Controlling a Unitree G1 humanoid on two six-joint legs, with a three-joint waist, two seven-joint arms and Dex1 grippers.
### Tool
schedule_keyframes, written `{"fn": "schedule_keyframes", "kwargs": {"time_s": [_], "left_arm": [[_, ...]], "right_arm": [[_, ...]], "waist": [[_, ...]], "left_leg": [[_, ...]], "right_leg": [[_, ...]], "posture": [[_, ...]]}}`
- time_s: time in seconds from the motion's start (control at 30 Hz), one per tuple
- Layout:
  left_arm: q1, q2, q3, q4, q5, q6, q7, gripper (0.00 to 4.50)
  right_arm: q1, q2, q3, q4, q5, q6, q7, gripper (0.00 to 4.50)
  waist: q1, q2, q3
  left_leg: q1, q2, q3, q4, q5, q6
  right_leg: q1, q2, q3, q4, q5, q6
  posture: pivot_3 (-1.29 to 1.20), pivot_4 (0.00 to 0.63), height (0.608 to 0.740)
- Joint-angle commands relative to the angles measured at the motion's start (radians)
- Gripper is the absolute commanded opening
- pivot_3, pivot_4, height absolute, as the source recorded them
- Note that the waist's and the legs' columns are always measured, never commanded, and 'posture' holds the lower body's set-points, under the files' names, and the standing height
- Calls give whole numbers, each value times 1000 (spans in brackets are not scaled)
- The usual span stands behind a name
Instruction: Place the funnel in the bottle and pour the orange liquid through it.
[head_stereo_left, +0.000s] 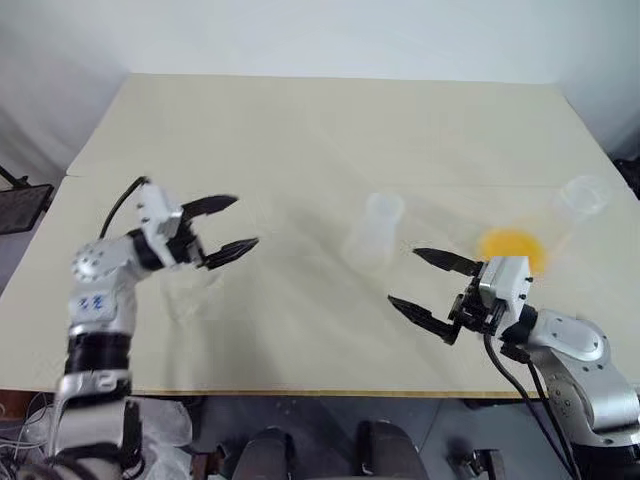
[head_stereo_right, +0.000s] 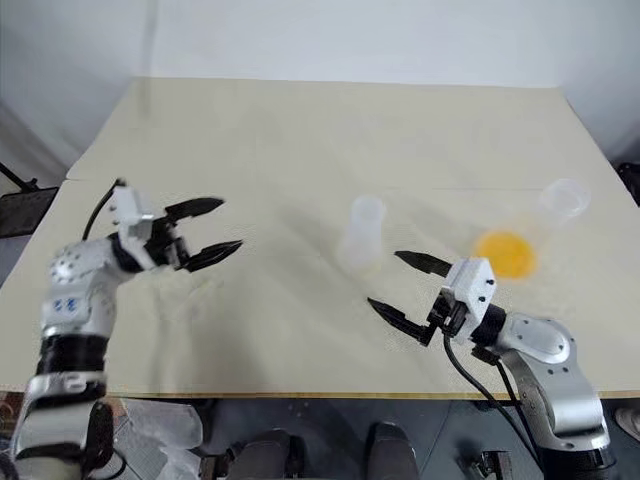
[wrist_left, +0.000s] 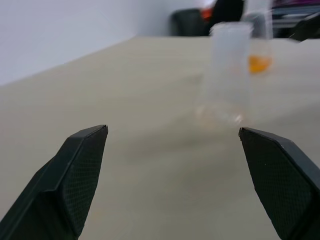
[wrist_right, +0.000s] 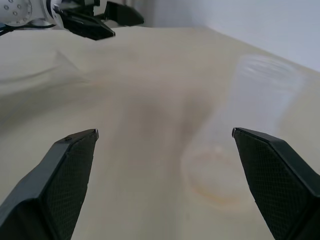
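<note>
On the pale table (head_stereo_left: 300, 130), the bottle (head_stereo_left: 373, 232) stands upright near the middle, a clear, nearly straight-sided cylinder with a wide mouth, and everything else can be placed from it. The funnel seems to stand on the table to its left, near the left gripper, but the clear plastic blurs into the table and I cannot make it out for certain. To the right of the bottle and a little farther back stands a larger clear flask (head_stereo_left: 578, 205), leaning slightly, with the orange liquid (head_stereo_left: 510, 246) pooled in its wide base; the flask is well apart from the bottle. The right gripper (head_stereo_left: 430, 282) hovers just in front of and to the right of the bottle, between it and the near edge of the table, its two black fingers spread wide with nothing between them; it points toward the bottle's base, which shows close ahead in the right wrist view (wrist_right: 235, 150). The left gripper (head_stereo_left: 228, 227) hangs well to the left of the bottle, above the table, pointing toward it, its fingers likewise wide apart and empty. In the left wrist view the bottle (wrist_left: 227, 75) shows ahead between the fingertips, with the orange liquid (wrist_left: 260, 63) beyond it.
</note>
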Motion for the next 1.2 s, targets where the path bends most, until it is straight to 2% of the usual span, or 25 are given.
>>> {"fn": "schedule_keyframes", "kwargs": {"time_s": [0.03, 0.23, 0.43, 0.57, 0.8, 0.93, 1.2], "left_arm": [[120, 36, 138, -125, -66, 38, 89, 4467], [492, 23, 271, -382, -139, 127, 139, 4467], [648, 15, 361, -482, -216, 194, 176, 4467], [728, -5, 349, -500, -212, 199, 173, 4467], [708, -60, 226, -555, -205, 211, 218, 4467], [654, -97, 100, -570, -175, 235, 262, 4467], [579, -116, 8, -514, -111, 240, 339, 4467]], "right_arm": [[-54, 1, 42, 14, 5, -11, 46, 4500], [-121, 8, 105, 46, 1, -21, 112, 4500], [-144, 19, 125, 60, 4, -20, 137, 4500], [-143, 22, 125, 66, -1, -24, 141, 4500], [-124, 22, 115, 69, -14, -39, 127, 4500], [-103, 20, 104, 56, -20, -48, 109, 4500], [-70, 16, 87, 30, -24, -50, 81, 4500]], "waist": [[3, 0, 0], [14, 0, 0], [18, 0, 0], [12, 0, 0], [18, 0, 0], [16, -1, 0], [13, 0, 0]], "left_leg": [[0, 0, -1, 0, 0, 0], [0, 0, -2, 0, 0, 0], [0, 0, -3, 1, 0, 0], [1, 0, -2, 0, 0, 0], [1, 0, -1, 0, 0, 0], [1, -1, -1, 0, 0, 0], [2, 0, 1, 0, 0, 0]], "right_leg": [[0, 0, -1, 0, 0, 0], [1, -1, 1, 0, 0, 0], [3, -1, 1, -1, 0, 0], [2, -1, 2, -1, 0, 0], [2, -1, 3, -1, 0, 0], [2, -1, 3, -2, 0, 0], [2, 0, 4, -1, 0, 0]], "posture": [[0, 150, 740], [0, 150, 740], [0, 150, 740], [0, 150, 740], [0, 150, 740], [0, 150, 740], [0, 150, 740]]}}
